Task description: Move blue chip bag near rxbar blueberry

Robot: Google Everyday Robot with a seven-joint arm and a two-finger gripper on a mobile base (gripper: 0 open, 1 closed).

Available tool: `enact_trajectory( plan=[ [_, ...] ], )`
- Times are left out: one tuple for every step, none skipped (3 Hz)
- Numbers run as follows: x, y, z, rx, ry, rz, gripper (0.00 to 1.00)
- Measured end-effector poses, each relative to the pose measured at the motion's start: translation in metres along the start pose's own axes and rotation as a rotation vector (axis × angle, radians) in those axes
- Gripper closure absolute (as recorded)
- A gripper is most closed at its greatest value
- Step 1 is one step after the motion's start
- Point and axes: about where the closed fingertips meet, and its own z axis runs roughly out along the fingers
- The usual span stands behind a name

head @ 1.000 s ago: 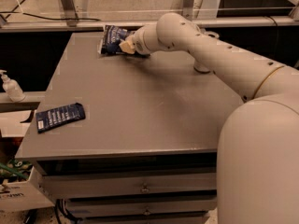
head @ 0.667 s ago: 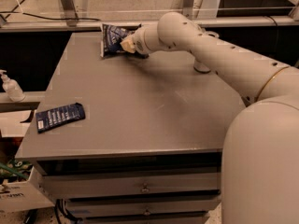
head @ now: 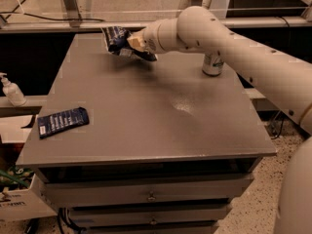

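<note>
The blue chip bag (head: 116, 39) is a crinkly dark-blue bag at the far left of the grey table (head: 146, 111). My gripper (head: 134, 43) is at the bag's right end and is shut on it. The bag is tilted, and a dark shadow lies on the table under it. The rxbar blueberry (head: 63, 122) is a flat dark-blue wrapper with white text. It lies near the table's front left edge, far from the bag and the gripper.
A can (head: 213, 64) stands at the table's far right, partly behind my arm. A white soap bottle (head: 10, 90) sits on a ledge left of the table. Drawers run below the table's front edge. A rail crosses behind the table.
The gripper and the chip bag have risen slightly. The bag now tilts up off the table. The rxbar has not moved.
</note>
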Motion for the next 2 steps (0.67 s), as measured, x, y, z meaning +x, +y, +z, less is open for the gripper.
enact_trajectory(
  plan=[
    [-0.011,0.032,-0.045,-0.028,-0.010,0.006,1.00],
    [-0.013,0.074,-0.076,-0.078,0.010,0.010,1.00]
  ],
)
